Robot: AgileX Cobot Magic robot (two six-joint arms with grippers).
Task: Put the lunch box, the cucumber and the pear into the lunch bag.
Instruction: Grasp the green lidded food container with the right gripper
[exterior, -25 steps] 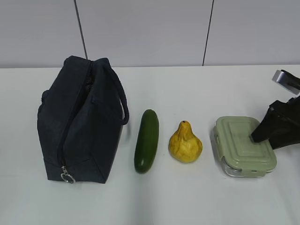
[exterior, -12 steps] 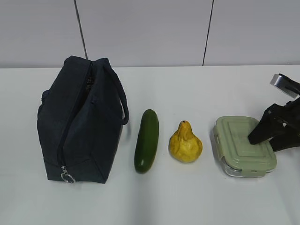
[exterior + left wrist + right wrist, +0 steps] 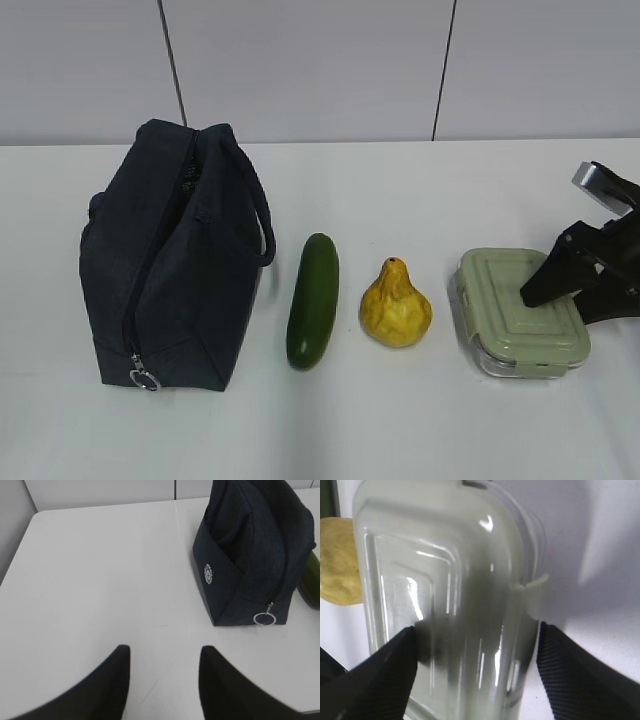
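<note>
The lunch box (image 3: 505, 305) with its pale green lid lies at the right of the table. My right gripper (image 3: 545, 290) is open and hangs over the box's right part. In the right wrist view the box (image 3: 455, 580) lies between the two fingers of the right gripper (image 3: 475, 640), which do not clamp it. The yellow pear (image 3: 396, 305) and the dark green cucumber (image 3: 313, 300) lie in the middle. The navy lunch bag (image 3: 170, 260) stands at the left, zipper shut. My left gripper (image 3: 162, 652) is open and empty over bare table, near the bag (image 3: 250, 545).
The zipper's silver ring pull (image 3: 262, 618) hangs at the bag's near end. The pear (image 3: 337, 562) shows just left of the box in the right wrist view. The white table (image 3: 400, 430) ends at a grey wall behind.
My right gripper has shifted a little to the left over the lunch box lid. The bag, cucumber, pear and lunch box have not moved.
</note>
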